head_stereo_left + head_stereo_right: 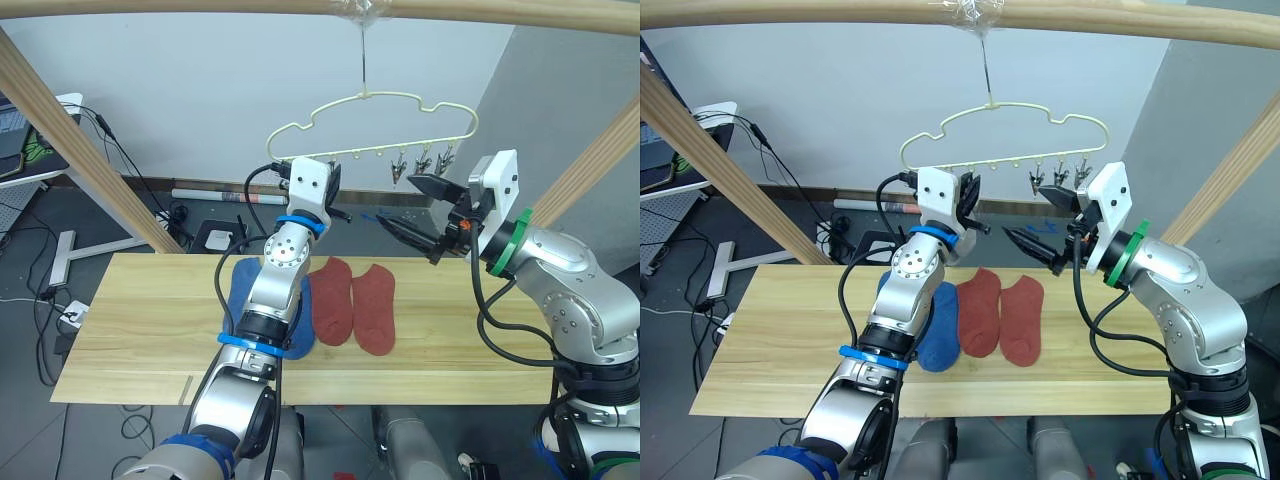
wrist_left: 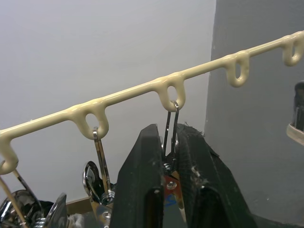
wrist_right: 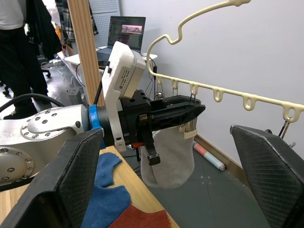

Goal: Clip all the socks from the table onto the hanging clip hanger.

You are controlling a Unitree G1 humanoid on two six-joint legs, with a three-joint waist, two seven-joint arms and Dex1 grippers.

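The pale yellow clip hanger (image 1: 370, 97) hangs from the top pole. My left gripper (image 2: 166, 135) is raised to its bar and shut on a metal clip (image 2: 171, 118). A light grey sock (image 3: 168, 159) hangs right under those fingers; whether the clip holds it I cannot tell. My right gripper (image 1: 420, 210) is wide open and empty, level with the bar and to the right of the left gripper. Two red socks (image 1: 333, 300) (image 1: 375, 308) lie side by side on the table (image 1: 130, 330). Blue socks (image 1: 938, 335) lie beside them, partly hidden by my left arm.
Three bare metal clips (image 1: 425, 163) hang at the right end of the hanger bar. Thick wooden frame poles (image 1: 70, 150) slant down on both sides and cross overhead. A person (image 3: 14, 52) and a laptop (image 3: 126, 33) are far off behind the left pole.
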